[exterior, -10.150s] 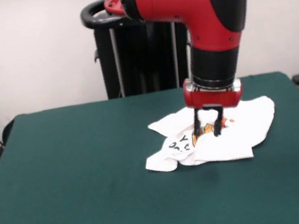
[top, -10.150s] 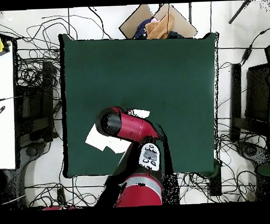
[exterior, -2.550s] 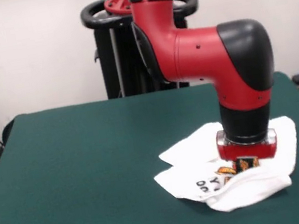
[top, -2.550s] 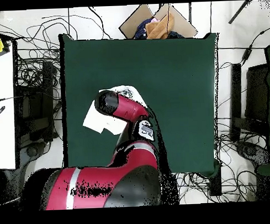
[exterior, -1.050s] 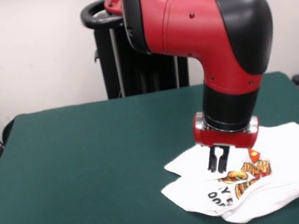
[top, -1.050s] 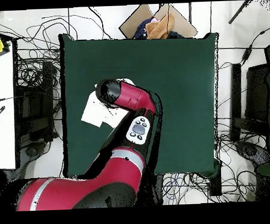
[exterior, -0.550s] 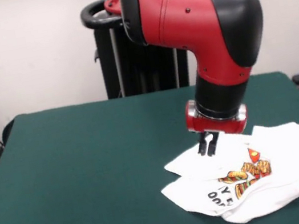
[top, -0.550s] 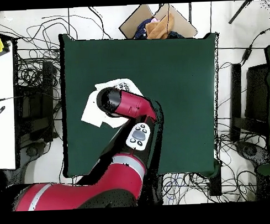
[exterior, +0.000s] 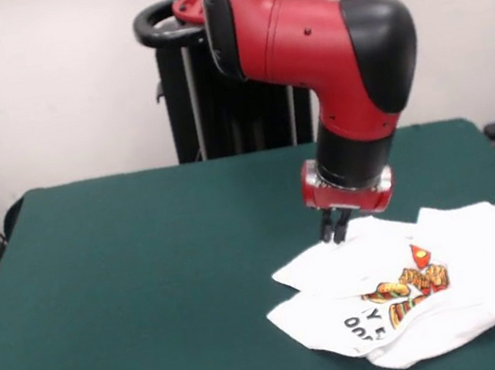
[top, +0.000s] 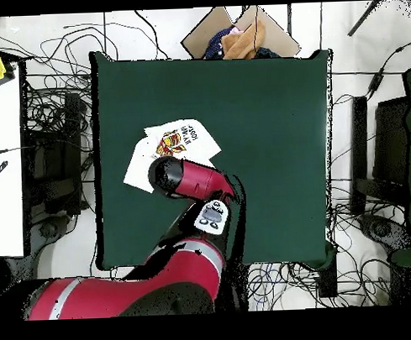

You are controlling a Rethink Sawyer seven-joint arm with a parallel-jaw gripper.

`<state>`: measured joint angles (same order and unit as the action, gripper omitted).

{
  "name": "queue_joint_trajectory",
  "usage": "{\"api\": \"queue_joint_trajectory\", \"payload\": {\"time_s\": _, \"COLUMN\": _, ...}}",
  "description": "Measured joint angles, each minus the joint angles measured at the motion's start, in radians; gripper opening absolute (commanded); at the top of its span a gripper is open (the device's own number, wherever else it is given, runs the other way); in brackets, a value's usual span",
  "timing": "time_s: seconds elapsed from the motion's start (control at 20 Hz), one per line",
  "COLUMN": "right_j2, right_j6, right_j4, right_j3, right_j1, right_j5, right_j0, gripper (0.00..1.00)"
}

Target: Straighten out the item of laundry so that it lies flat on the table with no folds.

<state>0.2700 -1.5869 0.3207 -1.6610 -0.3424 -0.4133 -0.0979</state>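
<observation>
The tool (exterior: 336, 229) hangs just above the shirt's (exterior: 395, 288) far edge, its fingers pressed close together and holding nothing. The shirt lies bunched and folded on the green bench (exterior: 141, 290), toward the right side in the front view. Most of the shirt spreads out in front of the tool, closer to the camera.

We see the scene from two cameras. The front one sits low across the green surface (exterior: 132, 291), facing the arm (exterior: 330, 55) at fairly close range. The overhead one looks straight down from high up, taking in the whole surface (top: 266, 124) and surrounding cables. Both share the surface, arm (top: 188, 179) and shirt (exterior: 411, 295) (top: 178, 142).
</observation>
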Motion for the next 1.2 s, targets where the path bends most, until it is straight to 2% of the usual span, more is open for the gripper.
{"api": "queue_joint_trajectory", "payload": {"time_s": 0.15, "right_j2": -0.038, "right_j6": 0.0, "right_j4": -0.022, "right_j3": -0.025, "right_j1": 0.031, "right_j5": 0.15, "right_j0": 0.02, "gripper": 0.0}}
{"api": "queue_joint_trajectory", "payload": {"time_s": 0.35, "right_j2": -0.059, "right_j6": 0.0, "right_j4": -0.053, "right_j3": -0.057, "right_j1": 0.012, "right_j5": 0.218, "right_j0": 0.036, "gripper": 0.0}}
{"api": "queue_joint_trajectory", "payload": {"time_s": 0.95, "right_j2": -0.054, "right_j6": 0.0, "right_j4": -0.082, "right_j3": -0.064, "right_j1": 0.007, "right_j5": 0.23, "right_j0": 0.03, "gripper": 0.0}}
{"api": "queue_joint_trajectory", "payload": {"time_s": 1.2, "right_j2": -0.014, "right_j6": 0.0, "right_j4": -0.172, "right_j3": -0.091, "right_j1": -0.004, "right_j5": 0.23, "right_j0": 0.043, "gripper": 0.0}}
